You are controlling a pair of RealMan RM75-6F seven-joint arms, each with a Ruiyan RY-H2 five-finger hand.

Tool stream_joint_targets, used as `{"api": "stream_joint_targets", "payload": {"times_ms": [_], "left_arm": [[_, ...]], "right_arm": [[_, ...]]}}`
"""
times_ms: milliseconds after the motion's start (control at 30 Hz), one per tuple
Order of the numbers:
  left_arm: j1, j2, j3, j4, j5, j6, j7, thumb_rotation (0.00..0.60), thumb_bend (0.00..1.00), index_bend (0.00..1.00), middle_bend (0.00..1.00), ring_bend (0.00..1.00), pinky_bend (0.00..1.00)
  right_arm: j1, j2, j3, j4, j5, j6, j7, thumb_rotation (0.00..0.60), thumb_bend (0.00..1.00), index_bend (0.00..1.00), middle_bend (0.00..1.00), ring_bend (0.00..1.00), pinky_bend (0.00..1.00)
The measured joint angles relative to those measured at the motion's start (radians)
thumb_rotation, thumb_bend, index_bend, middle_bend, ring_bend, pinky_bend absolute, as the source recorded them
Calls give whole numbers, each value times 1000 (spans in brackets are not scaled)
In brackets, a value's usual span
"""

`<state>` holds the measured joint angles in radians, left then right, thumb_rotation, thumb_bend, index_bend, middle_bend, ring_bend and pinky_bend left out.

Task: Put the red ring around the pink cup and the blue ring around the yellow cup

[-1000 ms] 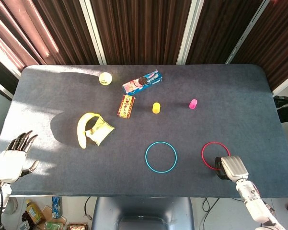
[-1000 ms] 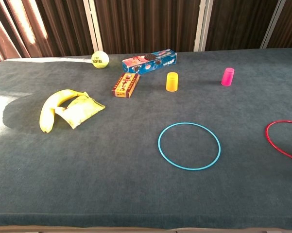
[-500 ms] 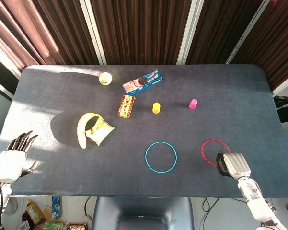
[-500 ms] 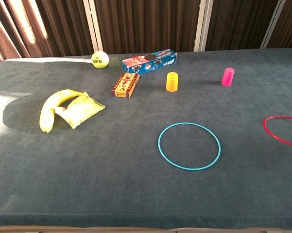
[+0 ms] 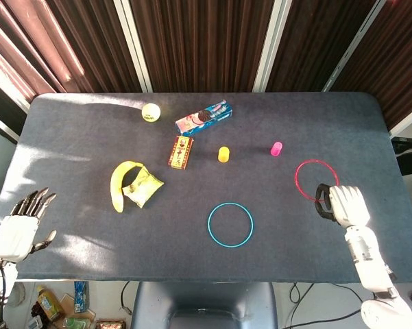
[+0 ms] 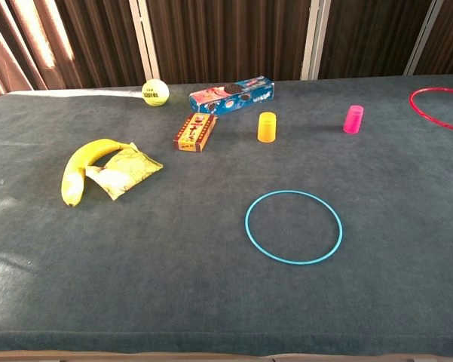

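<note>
My right hand (image 5: 341,204) grips the near edge of the red ring (image 5: 316,179) and holds it lifted above the table's right side; the red ring (image 6: 438,108) shows at the right edge of the chest view. The pink cup (image 5: 276,148) (image 6: 353,119) stands upright to the ring's left and further back. The blue ring (image 5: 229,224) (image 6: 293,226) lies flat near the table's front middle. Behind it stands the yellow cup (image 5: 223,153) (image 6: 266,127). My left hand (image 5: 17,231) hangs open over the table's front left corner, holding nothing.
A banana (image 5: 117,181) and a yellow snack bag (image 5: 142,188) lie at the left. A small red-yellow box (image 5: 181,151), a cookie box (image 5: 204,117) and a yellow ball (image 5: 150,112) sit toward the back. The table's right edge (image 5: 391,154) runs close to my right hand.
My right hand has lifted the red ring off the table and carried it up and toward the back. The left hand has barely shifted; the light patch at the left has faded.
</note>
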<state>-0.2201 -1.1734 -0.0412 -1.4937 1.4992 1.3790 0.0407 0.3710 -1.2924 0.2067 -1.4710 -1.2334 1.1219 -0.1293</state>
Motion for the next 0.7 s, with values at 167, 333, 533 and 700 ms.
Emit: {"api": "stream_joint_targets", "payload": {"times_ms": [167, 333, 533, 700], "left_arm": [[4, 2, 0, 0, 1, 7, 0, 600, 292, 109, 0, 0, 170], [8, 7, -1, 6, -2, 13, -1, 600, 291, 109, 0, 0, 170], [22, 17, -8, 18, -24, 24, -7, 600, 291, 109, 0, 0, 171], [37, 21, -29, 26, -61, 46, -20, 600, 292, 112, 0, 0, 172]], "right_arm": [[74, -25, 51, 69, 76, -59, -24, 600, 595, 826, 886, 992, 947], [140, -81, 81, 183, 124, -130, -31, 600, 595, 826, 886, 992, 947], [205, -159, 97, 328, 147, -199, -1, 600, 595, 826, 886, 991, 947], [249, -223, 101, 451, 146, -243, 47, 600, 595, 826, 886, 991, 947]]}}
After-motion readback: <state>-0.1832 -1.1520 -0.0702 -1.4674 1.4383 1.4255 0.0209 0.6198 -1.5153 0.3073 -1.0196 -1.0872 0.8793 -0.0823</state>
